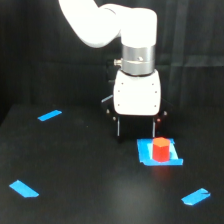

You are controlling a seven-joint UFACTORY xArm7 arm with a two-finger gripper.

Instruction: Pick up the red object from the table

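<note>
1. Counter [90, 165]: flat matte black surface filling the lower part of the exterior view; black curtain [30, 50] hangs behind it as backdrop.
2. Landmark for positions: blue square patch [159, 153], lying flat on the counter toward the exterior view's right of centre.
3. Blue tape strips, relative to the patch: one far strip [49, 115] well apart toward the exterior view's left and farther back; one near strip [24, 188] well apart to the left and closer to the camera; one strip [196, 197] near the patch, toward the right and closer to the camera.
4. Red object [160, 149]: small red-orange stubby block, standing upright on the patch, roughly at its middle.
5. Containers: none seen; the patch is the only thing bearing anything.
6. Arm [107, 22]: white, coming in from the top, wrist pointing downward just behind the patch.
7. Claw [136, 131]: two dark fingers [119, 127] apart, holding nothing. The finger nearer the patch reaches down just behind the red object; contact cannot be told.
</note>
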